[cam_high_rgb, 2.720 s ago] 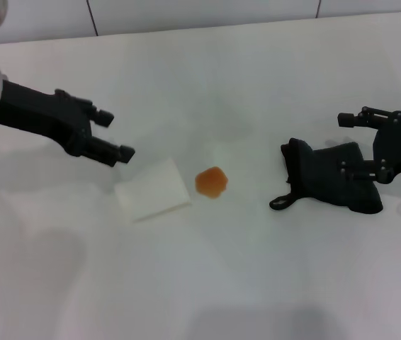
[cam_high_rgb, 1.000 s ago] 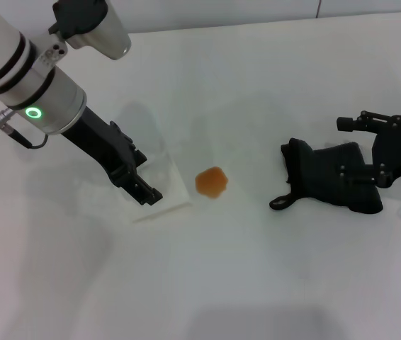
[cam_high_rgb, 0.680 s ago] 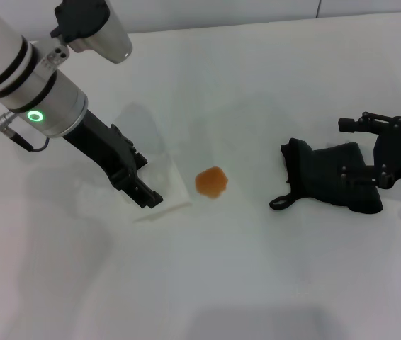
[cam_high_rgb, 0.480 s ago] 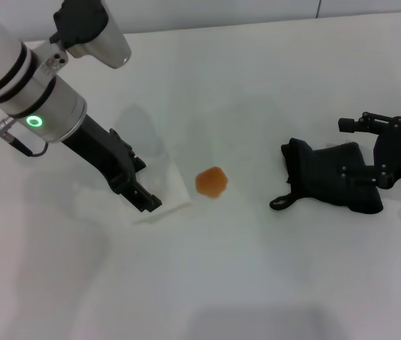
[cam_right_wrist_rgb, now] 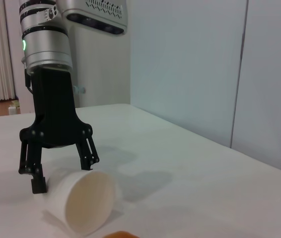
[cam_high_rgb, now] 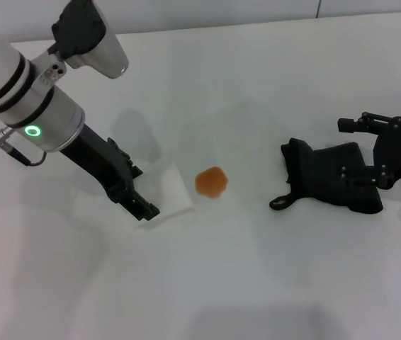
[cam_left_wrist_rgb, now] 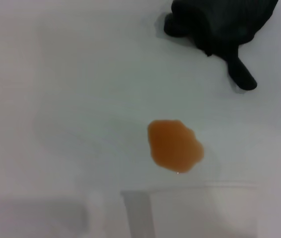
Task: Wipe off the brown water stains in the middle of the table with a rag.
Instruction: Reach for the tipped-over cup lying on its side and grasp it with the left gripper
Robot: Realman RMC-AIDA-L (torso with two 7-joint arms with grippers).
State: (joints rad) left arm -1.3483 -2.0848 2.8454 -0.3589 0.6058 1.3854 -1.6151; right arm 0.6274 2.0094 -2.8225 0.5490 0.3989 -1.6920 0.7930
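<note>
— What is hidden or hard to make out?

— The right gripper [cam_high_rgb: 362, 145] is cut off at the right edge of the head view, beside the rag [cam_high_rgb: 328, 177] and partly over its far side. Its fingers are open and do not grip the cloth. The left gripper [cam_high_rgb: 135, 197] covers part of a white paper cup [cam_high_rgb: 164, 191] lying on its side.

— And that gripper's fingers?

— Spread wide, one on each side of the cup [cam_right_wrist_rgb: 78, 201], not closed on it.

— Which way does the rag lie?

— Its length runs across the table [cam_high_rgb: 207, 283], its small loop [cam_high_rgb: 280, 202] pointing towards the stain [cam_high_rgb: 211, 182]. The stain sits mid-table, between cup and rag, just beside the cup's mouth.

— Room to move?

— Bare white tabletop lies between stain [cam_left_wrist_rgb: 174, 145] and rag [cam_left_wrist_rgb: 220, 22].
</note>
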